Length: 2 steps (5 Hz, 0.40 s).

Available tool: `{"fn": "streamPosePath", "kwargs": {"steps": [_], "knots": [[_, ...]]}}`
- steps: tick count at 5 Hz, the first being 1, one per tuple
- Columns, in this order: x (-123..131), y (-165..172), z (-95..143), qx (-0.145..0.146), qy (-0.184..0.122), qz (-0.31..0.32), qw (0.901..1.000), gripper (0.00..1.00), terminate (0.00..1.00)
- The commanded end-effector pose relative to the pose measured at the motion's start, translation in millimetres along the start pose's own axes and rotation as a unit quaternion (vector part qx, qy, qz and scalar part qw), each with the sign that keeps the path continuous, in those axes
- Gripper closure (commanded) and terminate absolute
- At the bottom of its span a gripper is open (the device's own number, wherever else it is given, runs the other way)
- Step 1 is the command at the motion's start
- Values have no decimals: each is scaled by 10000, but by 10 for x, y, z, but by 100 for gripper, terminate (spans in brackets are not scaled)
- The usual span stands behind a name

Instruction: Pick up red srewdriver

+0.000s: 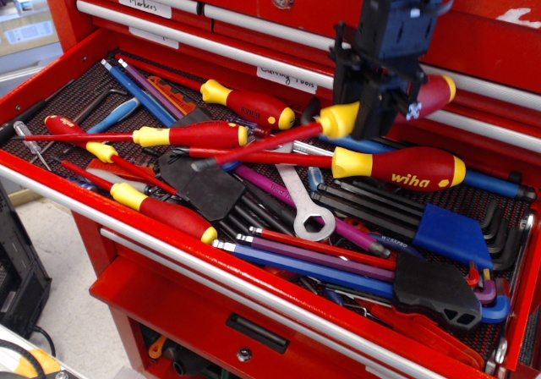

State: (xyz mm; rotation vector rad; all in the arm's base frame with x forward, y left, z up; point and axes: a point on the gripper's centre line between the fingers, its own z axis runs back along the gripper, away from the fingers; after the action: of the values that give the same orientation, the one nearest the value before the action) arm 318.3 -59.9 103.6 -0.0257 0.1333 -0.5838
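Observation:
The red screwdriver has a fat red handle, a yellow collar and a yellow butt end. It hangs in the air above the open tool drawer, its long red shaft sloping down to the left. My gripper is shut on its handle, and the dark fingers hide the middle of the handle. A near-twin with a "wiha" logo lies in the drawer just below.
The drawer holds several red-and-yellow screwdrivers, a steel wrench, blue hex key holders and a black holder. Closed red drawers with labels rise behind. A metal rail runs along the drawer front.

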Motion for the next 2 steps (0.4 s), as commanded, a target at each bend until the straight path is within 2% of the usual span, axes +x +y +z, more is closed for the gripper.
{"fn": "streamPosePath", "kwargs": {"steps": [1,2], "knots": [[-270,-29,700,430,-53,-245,9988,100,0],[-326,58,1000,687,-38,-412,9968,100,0]]}}
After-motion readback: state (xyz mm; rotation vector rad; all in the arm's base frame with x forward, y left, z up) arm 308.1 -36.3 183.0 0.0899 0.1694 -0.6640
